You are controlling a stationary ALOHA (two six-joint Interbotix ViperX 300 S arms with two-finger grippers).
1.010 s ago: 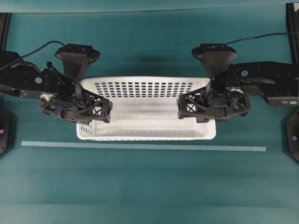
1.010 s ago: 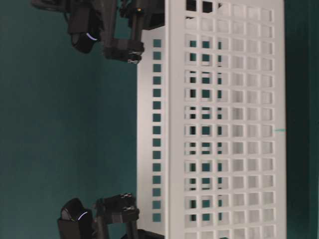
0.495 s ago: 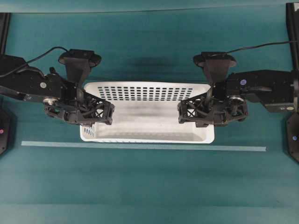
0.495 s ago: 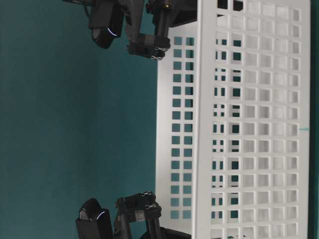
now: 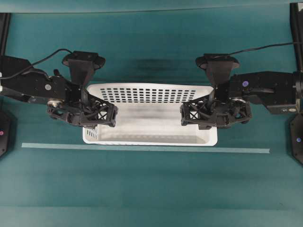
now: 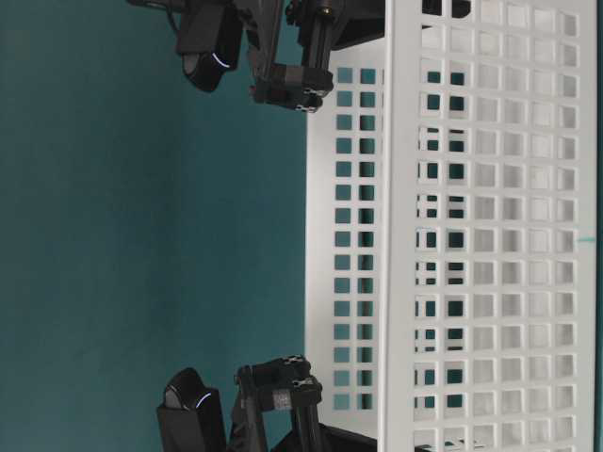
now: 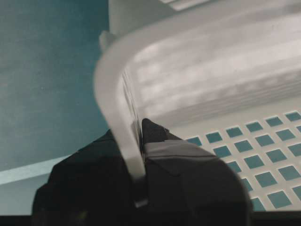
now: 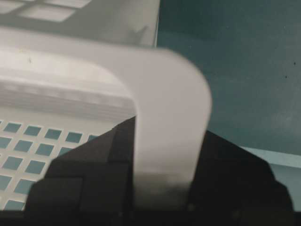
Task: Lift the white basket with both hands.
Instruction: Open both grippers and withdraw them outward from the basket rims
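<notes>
L gripper (image 5: 90, 116) clamped tight on the white basket (image 5: 151, 120) at its left short-end rim; wrist cam shows the rim pinched btwn both fingers (image 7: 155, 134). Basket spans btwn the two grippers over the teal table (image 5: 151, 189), long axis across. R gripper (image 5: 208, 115) narrow, closed on the right short-end rim, one finger each side.

In the overhead view the basket (image 5: 150, 116) sits at the centre of the tabletop (image 5: 151, 189). The left gripper (image 5: 85, 115) is at its 9 o'clock end, with that end's rim between its jaws; the right gripper (image 5: 213, 114) is likewise at 3 o'clock. A tape strip (image 5: 142, 148) lies on the tabletop at the basket's 6 o'clock, just beside its near wall.
</notes>
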